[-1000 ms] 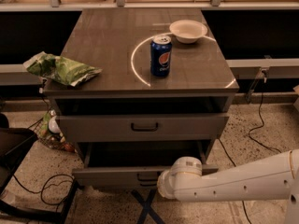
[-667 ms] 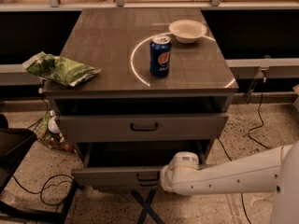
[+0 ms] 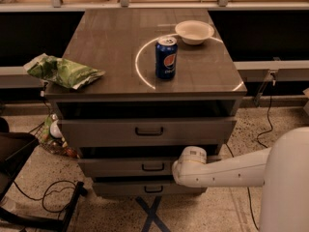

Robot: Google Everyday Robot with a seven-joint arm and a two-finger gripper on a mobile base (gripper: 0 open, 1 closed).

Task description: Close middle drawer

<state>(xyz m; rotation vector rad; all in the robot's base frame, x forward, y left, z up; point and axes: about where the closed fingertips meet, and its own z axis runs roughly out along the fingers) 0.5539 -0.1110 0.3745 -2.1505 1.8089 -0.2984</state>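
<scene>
1. Step in hand: pushing phase, judged from the layout. The middle drawer [image 3: 120, 168] is partly out. Its front stands proud of the lowest drawer [image 3: 116, 188] and sits under the overhang of the uppermost drawer [image 3: 106, 132].
2. The claw [image 3: 180, 169] is at the end of the white arm [image 3: 231, 168], right up against the right part of the middle drawer's front, just beside its black handle [image 3: 153, 166]. Cannot tell if it is wide or narrow, or whether it is truly touching; it holds nothing visible.
3. Next move likely calls for a straight push into the cabinet, square to the front. Contact is off-centre to the right, so the drawer might skew and bind.
4. Edges: the uppermost drawer sticks out furthest and its lower lip hangs right above the arm end. Lifting there risks a bump.
5. Open room: bare floor right of the cabinet, where the arm reaches in. Left side is tighter, with a dark chair [image 3: 14, 153] and floor cables [image 3: 53, 197].
6. On the bench [image 3: 111, 42], a soda can [image 3: 166, 58], bowl [image 3: 194, 32] and chip bag [image 3: 60, 71] sit well above the work. The bag overhangs the left edge.
</scene>
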